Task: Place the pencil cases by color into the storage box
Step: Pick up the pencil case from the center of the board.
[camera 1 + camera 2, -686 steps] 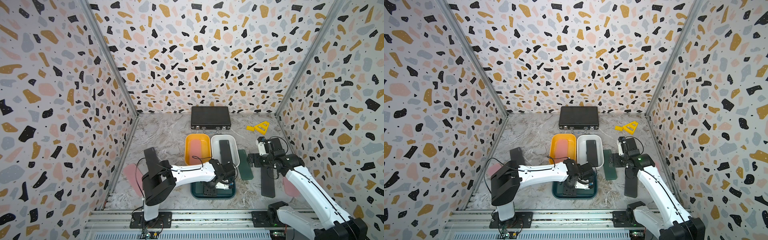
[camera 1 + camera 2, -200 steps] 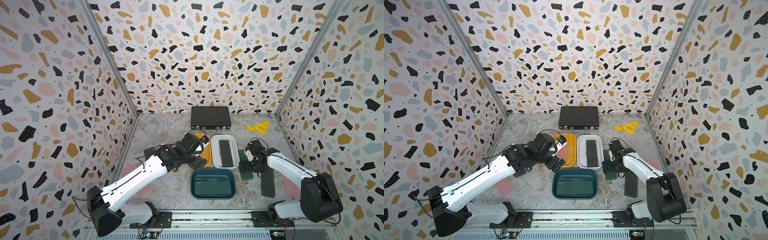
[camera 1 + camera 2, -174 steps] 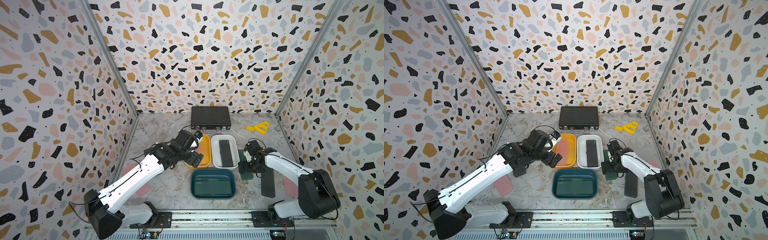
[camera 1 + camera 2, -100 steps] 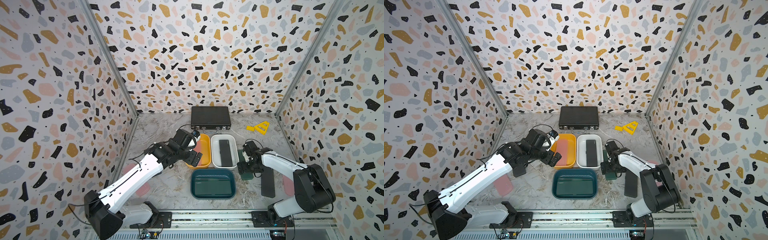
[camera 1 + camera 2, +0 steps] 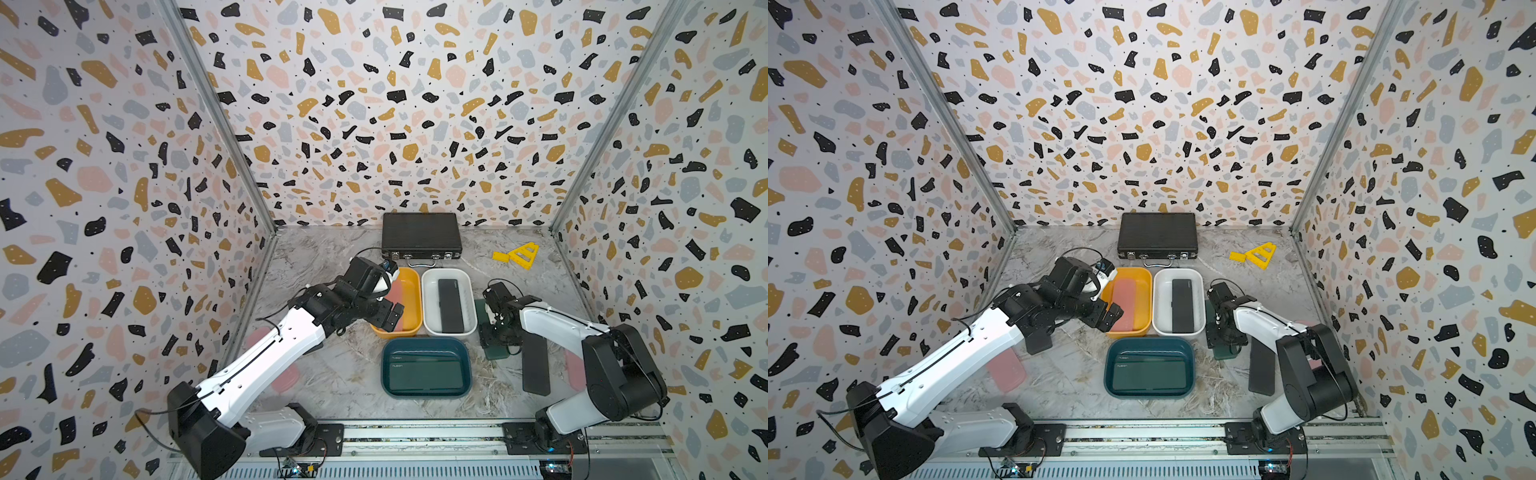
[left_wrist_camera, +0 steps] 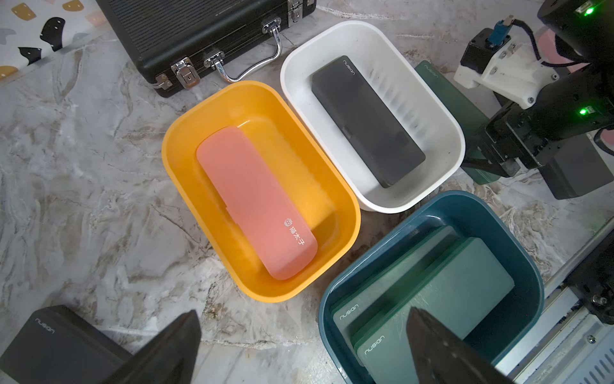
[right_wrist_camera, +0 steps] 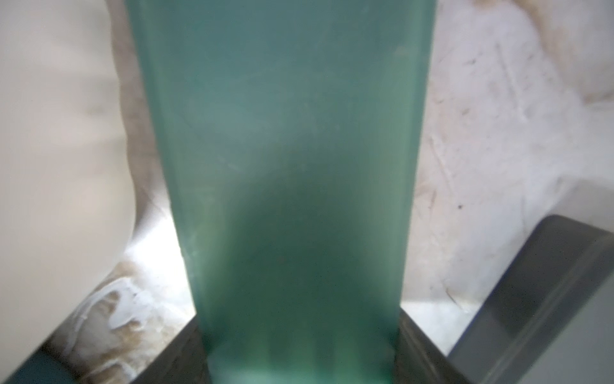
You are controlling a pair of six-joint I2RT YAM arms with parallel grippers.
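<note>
My right gripper [image 5: 496, 332] [image 7: 299, 332] is shut on a dark green pencil case [image 5: 495, 354] [image 7: 285, 166] that lies on the table beside the white storage box [image 5: 428, 291]. That box holds a black case [image 5: 450, 305]. A pink case [image 6: 252, 206] lies in the yellow box [image 5: 417, 291]. Two green cases [image 6: 432, 292] lie in the teal box [image 5: 426, 345]. Over the yellow box's near left corner hangs my left gripper [image 5: 388, 316] [image 6: 302, 312], open and holding nothing. Loose on the table are a black case [image 5: 536, 365], a pink one [image 5: 575, 370], another pink one [image 5: 286, 376] and another black one [image 6: 50, 342].
A black ribbed briefcase [image 5: 422, 235] lies against the back wall behind the boxes. Small yellow plastic pieces [image 5: 519, 255] sit at the back right. Terrazzo-patterned walls close in three sides, and the arms' rail [image 5: 415, 436] runs along the front edge.
My right gripper has come down onto the green case and shut on it. My left arm has left the teal box and drawn back to the yellow box's left, still open.
</note>
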